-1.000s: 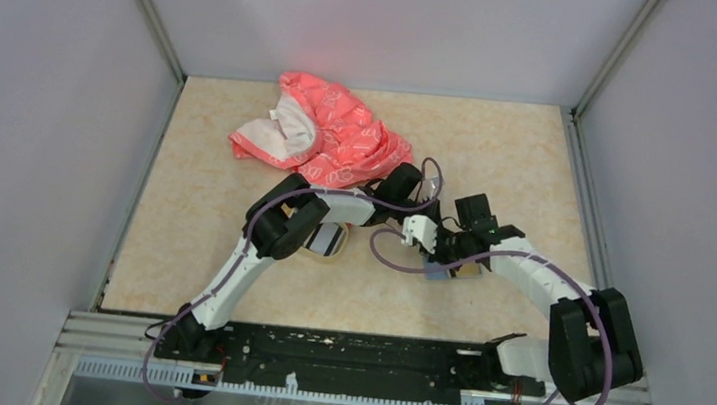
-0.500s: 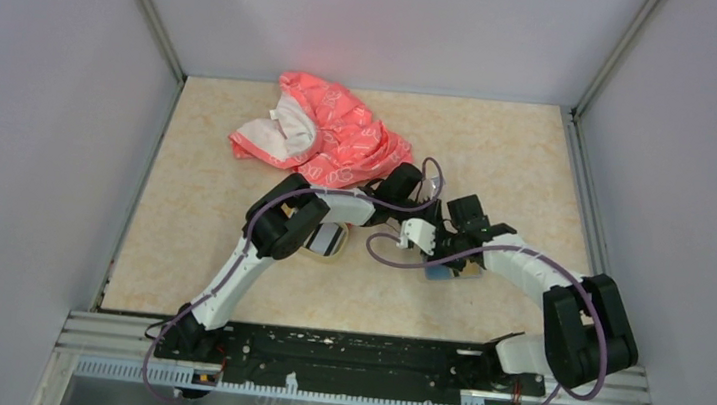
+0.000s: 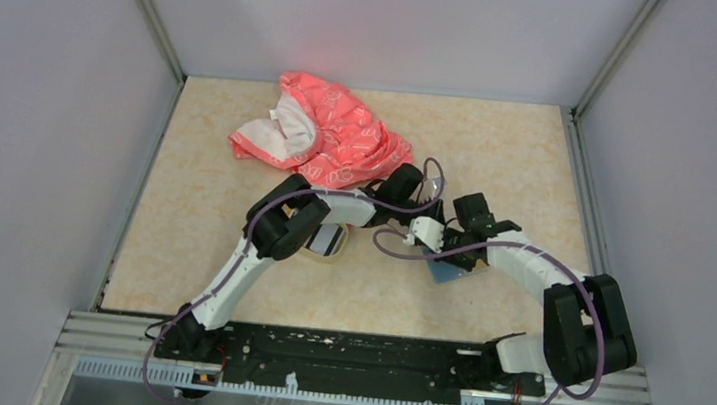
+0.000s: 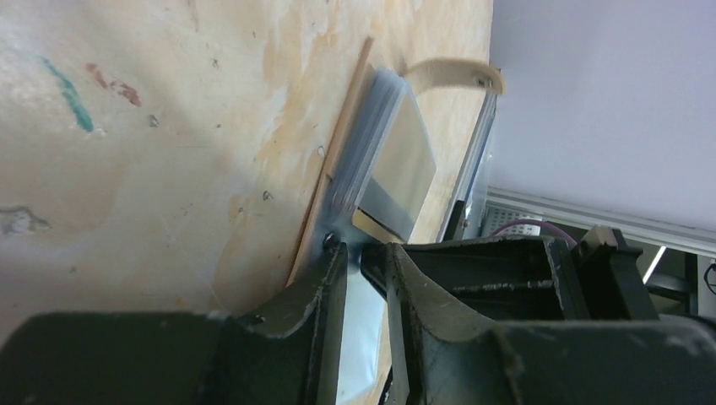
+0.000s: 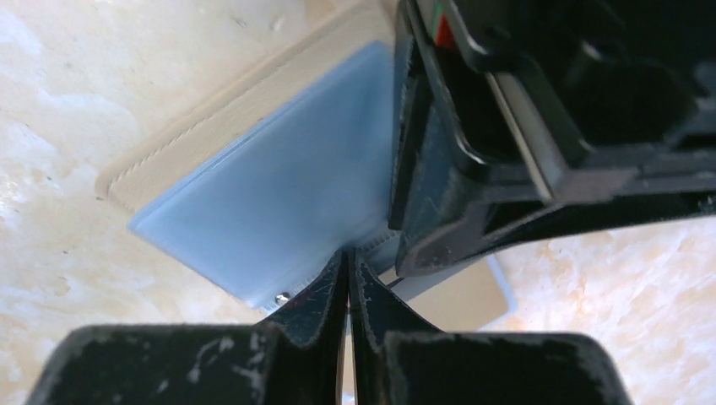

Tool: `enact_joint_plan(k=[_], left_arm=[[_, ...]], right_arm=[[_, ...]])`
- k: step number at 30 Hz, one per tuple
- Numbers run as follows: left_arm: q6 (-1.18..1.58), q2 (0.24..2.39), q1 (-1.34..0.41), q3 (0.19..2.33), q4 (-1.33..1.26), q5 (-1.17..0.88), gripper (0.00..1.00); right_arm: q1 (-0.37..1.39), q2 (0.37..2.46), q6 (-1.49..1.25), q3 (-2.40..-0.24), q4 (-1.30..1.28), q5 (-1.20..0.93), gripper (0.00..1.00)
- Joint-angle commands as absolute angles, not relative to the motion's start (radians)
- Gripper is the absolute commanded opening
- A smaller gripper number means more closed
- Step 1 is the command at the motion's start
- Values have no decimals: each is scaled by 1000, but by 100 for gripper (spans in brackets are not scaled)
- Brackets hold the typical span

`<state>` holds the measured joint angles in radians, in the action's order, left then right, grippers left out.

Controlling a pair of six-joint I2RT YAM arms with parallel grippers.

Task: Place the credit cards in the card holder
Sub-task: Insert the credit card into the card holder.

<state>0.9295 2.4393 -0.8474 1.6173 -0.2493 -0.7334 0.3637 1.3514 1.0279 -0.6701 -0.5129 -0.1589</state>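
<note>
TOP VIEW: bright, even, diffuse light from overhead; short soft shadows on the table; sharp throughout | LEFT WRIST: upper tabletop brightly lit, broad shadow at lower left; left gripper close to lens, blurred | RIGHT WRIST: right gripper dark, out of focus; tabletop softly lit, slightly hazy

Pink cloth back left, arms crowding card holder mid-table, open tabletop back right

From above, left hand and right hand covered all but a blue sliver of the card holder, left arm hid half the dish, and the credit cards were too blurred to count.
</note>
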Motion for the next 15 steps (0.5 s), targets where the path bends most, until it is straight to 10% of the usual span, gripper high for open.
enact_joint_plan(k=[1,15], left_arm=[[890,2471,-851,1580,-203,-659,32],[821,2254,-852,1452,-285,-514,46]], right_arm=[[306,1320,1030,-705,-561,-145,3],[162,1154,1122,-821,-802,-655,7]])
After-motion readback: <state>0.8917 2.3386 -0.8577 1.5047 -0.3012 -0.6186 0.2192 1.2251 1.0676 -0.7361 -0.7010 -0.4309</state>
